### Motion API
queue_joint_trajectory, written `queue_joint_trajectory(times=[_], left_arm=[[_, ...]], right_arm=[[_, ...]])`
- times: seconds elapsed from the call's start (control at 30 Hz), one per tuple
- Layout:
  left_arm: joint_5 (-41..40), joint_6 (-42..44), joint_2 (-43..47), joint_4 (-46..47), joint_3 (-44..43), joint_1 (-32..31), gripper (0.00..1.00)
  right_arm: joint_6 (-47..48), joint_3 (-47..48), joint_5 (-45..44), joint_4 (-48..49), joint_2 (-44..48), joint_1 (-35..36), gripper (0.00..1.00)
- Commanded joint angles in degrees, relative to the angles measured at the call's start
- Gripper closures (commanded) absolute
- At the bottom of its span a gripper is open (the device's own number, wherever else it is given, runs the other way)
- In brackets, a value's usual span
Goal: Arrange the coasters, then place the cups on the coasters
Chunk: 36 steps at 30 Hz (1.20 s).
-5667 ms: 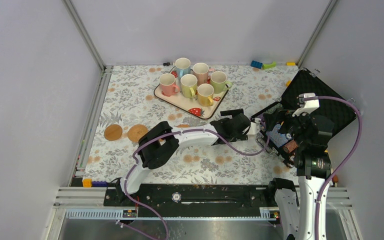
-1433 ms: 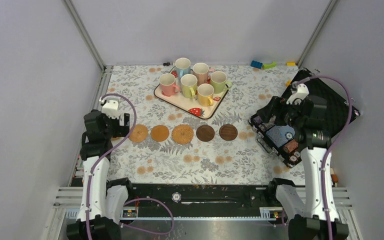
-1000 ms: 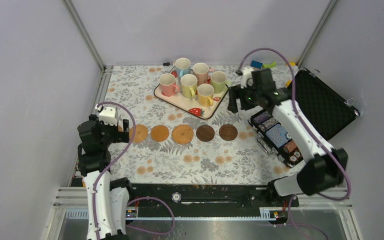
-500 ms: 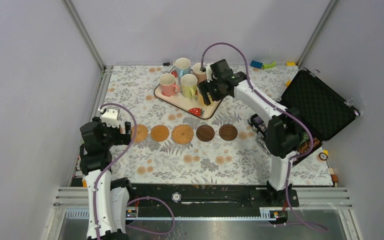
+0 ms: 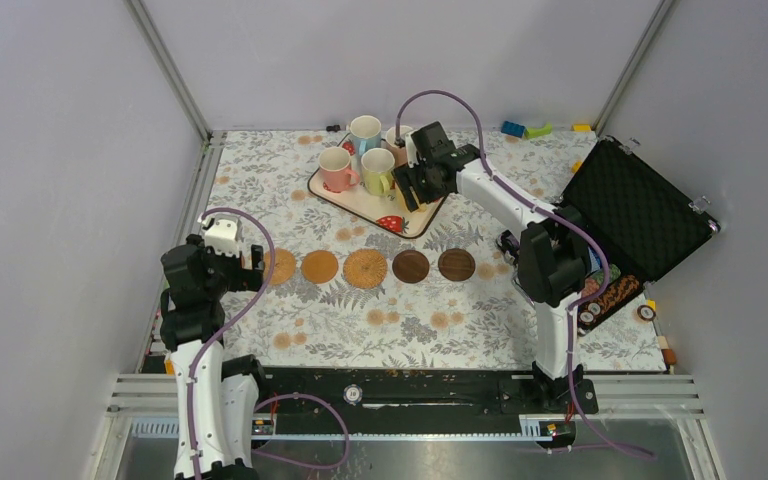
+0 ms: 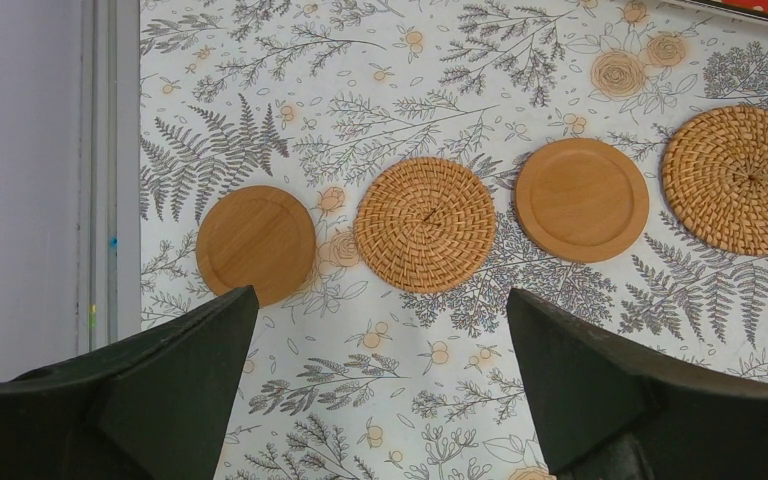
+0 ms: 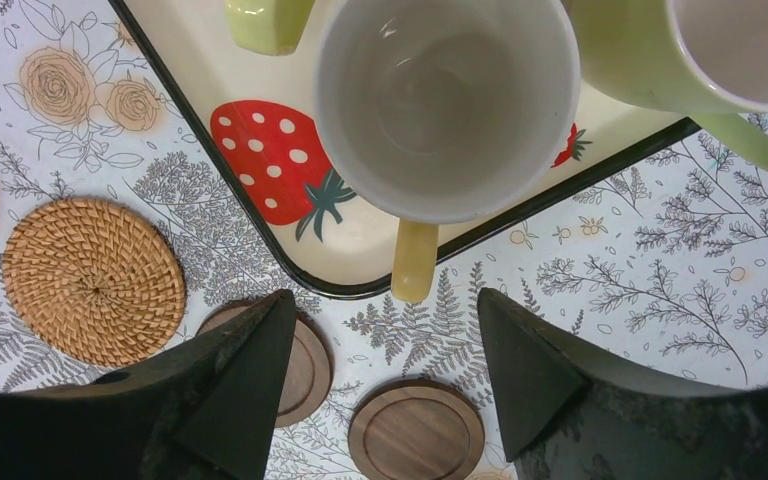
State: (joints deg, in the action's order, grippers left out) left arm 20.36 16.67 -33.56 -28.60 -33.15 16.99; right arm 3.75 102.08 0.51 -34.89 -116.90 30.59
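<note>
Right pincer (image 7: 385, 300) hangs with its jaws parted and nothing between them. Nearer the front of the table is a dark brown wooden coaster (image 7: 415, 432). A second dark brown coaster (image 7: 305, 370) lies just to the left, partly behind one finger, and a woven straw-coloured coaster (image 7: 93, 280) lies further left. All three are bare on the floral-print surface (image 7: 660, 300).

Just ahead of the pincer sits the yellow ceramic mug (image 7: 447, 100). It is empty and white inside, and its handle points back at the pincer and overhangs the lip of the strawberry-print rectangular tray (image 7: 260, 150).

Crowding the yellow mug on the right is a light green mug (image 7: 620, 70); I cannot tell whether they touch. Further ahead on the tray stand a pink mug (image 5: 337, 170), another green mug (image 5: 377, 170) and a light blue mug (image 5: 365, 132).

The likely trouble is the squeeze. A finger coming down on the crowded side could shove the green mug or tip it. Glazed ceramic may also slip if only the rim is pinched, and a snagged handle could drag the light tray.

Far off to the left, the left pincer (image 6: 380, 300) hovers wide open and empty over the other end of the row. A smooth tan coaster (image 6: 256, 243) lies ahead of its left jaw.
</note>
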Motion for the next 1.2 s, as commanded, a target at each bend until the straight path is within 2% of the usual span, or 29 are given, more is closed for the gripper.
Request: queue_joint_trajectory(times=[0.0,0.23,0.43,0.6,0.8,0.83,0.9,1.0,1.17], left_arm=[[2.0,0.6,0.6,2.9,0.3,0.3,0.02],[1.9,0.7,1.0,2.8,0.4,0.3,0.01],[1.9,0.8,1.1,2.8,0.5,0.3,0.01],[2.0,0.9,1.0,2.8,0.6,0.3,0.01],[2.0,0.9,1.1,2.8,0.5,0.3,0.01],[2.0,0.9,1.1,2.9,0.6,0.3,0.01],[2.0,0.9,1.1,2.9,0.6,0.3,0.01],[2.0,0.9,1.1,2.8,0.6,0.3,0.01],[2.2,1.1,1.1,2.8,0.8,0.4,0.01]], right_arm=[[-0.7,0.4,-0.7,1.6,-0.5,0.3,0.28],[-0.2,1.9,-2.5,1.6,-3.7,1.0,0.4],[0.7,2.7,-4.7,1.7,-5.5,1.0,0.44],[1.4,1.4,-5.4,3.6,-5.0,1.2,0.53],[2.9,-0.2,-6.3,6.1,-3.6,1.8,0.56],[3.0,-0.1,-6.5,6.1,-3.7,1.9,0.6],[3.4,0.0,-6.8,6.1,-3.8,2.2,0.78],[4.5,-0.6,-7.7,5.8,-2.5,2.4,0.99],[9.1,-6.1,-8.1,6.1,6.0,2.5,1.0]])
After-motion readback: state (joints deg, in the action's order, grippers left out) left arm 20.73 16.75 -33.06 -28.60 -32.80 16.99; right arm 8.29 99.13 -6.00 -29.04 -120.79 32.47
